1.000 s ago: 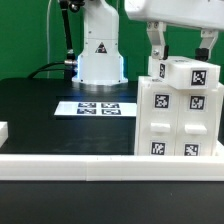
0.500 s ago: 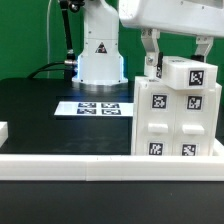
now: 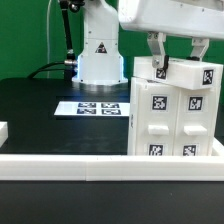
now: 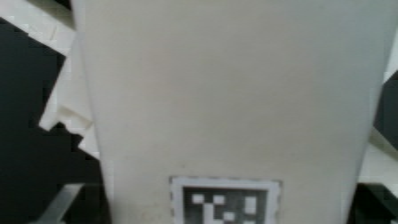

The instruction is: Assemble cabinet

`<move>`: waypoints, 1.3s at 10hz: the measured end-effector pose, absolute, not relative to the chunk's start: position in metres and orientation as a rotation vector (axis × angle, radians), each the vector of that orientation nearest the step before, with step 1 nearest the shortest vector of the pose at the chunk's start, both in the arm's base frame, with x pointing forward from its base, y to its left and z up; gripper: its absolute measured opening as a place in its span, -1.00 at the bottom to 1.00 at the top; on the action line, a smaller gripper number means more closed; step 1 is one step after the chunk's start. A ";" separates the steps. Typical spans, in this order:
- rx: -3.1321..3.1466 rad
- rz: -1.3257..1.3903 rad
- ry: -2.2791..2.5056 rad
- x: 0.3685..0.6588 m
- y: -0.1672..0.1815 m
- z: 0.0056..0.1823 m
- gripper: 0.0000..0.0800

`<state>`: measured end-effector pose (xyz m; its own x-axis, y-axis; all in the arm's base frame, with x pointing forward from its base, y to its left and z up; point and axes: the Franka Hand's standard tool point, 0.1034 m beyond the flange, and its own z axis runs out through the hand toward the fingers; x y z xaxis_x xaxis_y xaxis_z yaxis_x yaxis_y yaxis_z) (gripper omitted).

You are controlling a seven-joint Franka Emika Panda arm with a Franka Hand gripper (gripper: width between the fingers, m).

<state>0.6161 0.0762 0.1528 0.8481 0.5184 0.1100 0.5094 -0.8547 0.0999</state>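
The cabinet [image 3: 172, 120] is a tall white box with black-and-white tags on its front panels, standing at the exterior view's right. My gripper [image 3: 181, 66] hangs right above it, its fingers [image 3: 159, 60] on either side of a white tagged top piece [image 3: 196, 76] that lies on the cabinet's top, slightly tilted. The gripper is shut on this piece. In the wrist view the piece [image 4: 222, 100] fills the picture, with one tag near my gripper [image 4: 222, 208]; the fingers barely show at the edges.
The marker board [image 3: 98, 107] lies on the black table in front of the robot base [image 3: 100, 55]. A white rail [image 3: 70, 162] runs along the table's front. A small white part [image 3: 3, 130] sits at the left edge.
The gripper and the top piece have shifted slightly to the exterior view's left and down. The piece now lies turned on the cabinet's top.
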 end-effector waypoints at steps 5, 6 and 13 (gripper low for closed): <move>3.071 0.232 0.330 0.617 0.077 0.154 0.39; 3.091 0.264 0.171 0.618 0.079 0.154 0.39; 3.085 0.320 -0.631 0.618 0.083 0.155 0.39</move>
<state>0.6183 0.0829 0.1553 0.9001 -0.3911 0.1922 -0.3864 -0.9202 -0.0631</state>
